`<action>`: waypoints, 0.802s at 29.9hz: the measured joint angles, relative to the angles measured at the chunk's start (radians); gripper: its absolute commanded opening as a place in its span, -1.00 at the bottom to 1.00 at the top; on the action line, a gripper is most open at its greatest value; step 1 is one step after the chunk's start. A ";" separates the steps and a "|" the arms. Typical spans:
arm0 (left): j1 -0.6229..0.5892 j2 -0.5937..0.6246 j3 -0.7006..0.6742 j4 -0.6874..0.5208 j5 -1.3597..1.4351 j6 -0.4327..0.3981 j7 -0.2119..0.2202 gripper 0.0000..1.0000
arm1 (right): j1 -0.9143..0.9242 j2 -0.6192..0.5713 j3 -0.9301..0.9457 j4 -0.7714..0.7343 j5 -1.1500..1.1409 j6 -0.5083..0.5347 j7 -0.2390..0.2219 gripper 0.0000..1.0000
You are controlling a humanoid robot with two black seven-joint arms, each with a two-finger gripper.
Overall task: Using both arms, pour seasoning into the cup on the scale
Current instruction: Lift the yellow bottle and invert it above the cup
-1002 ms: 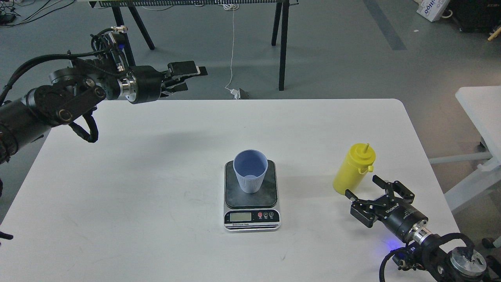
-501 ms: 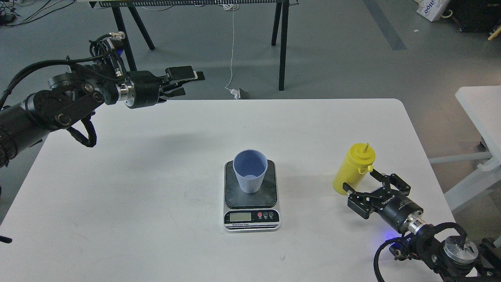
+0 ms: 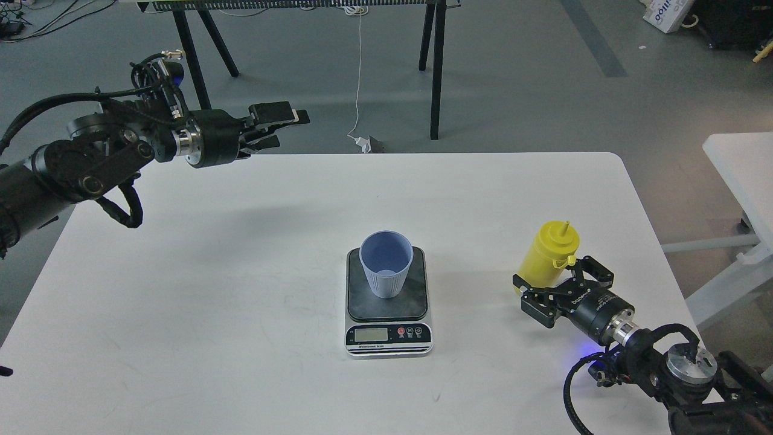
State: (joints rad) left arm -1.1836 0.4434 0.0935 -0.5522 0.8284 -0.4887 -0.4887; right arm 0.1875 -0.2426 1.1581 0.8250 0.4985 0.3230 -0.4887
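The yellow seasoning bottle (image 3: 545,254) stands upright on the right side of the white table (image 3: 241,254). My right gripper (image 3: 551,279) is open, and its two fingers stand on either side of the bottle's lower part. Whether they touch it I cannot tell. The light blue cup (image 3: 386,263) stands upright on the dark plate of the scale (image 3: 388,311) at the table's middle. My left gripper (image 3: 279,125) is open and empty, high over the table's far left edge, far from the cup.
Black trestle legs (image 3: 436,66) and a white cable (image 3: 359,72) stand on the grey floor beyond the table. A second white table (image 3: 743,175) is at the right edge.
My right gripper has moved forward and left until its open fingers flank the bottle's lower part. My left arm has drawn slightly back to the left. Cup, scale and bottle have not moved.
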 measured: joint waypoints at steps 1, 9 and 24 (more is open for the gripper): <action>0.001 0.002 0.000 0.000 0.000 0.000 0.000 0.98 | -0.001 0.000 -0.001 0.000 0.000 0.003 0.000 0.18; 0.006 0.004 0.000 0.000 0.000 0.000 0.000 0.98 | -0.018 0.002 -0.007 0.010 -0.009 0.028 0.000 -0.97; 0.049 0.053 -0.040 0.001 -0.094 0.000 0.000 0.98 | 0.508 -0.104 -0.022 0.064 -0.406 -0.267 0.000 -0.98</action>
State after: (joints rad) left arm -1.1348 0.4960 0.0539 -0.5510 0.7343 -0.4887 -0.4889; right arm 0.6959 -0.3461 1.1357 0.8886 0.0920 0.0558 -0.4888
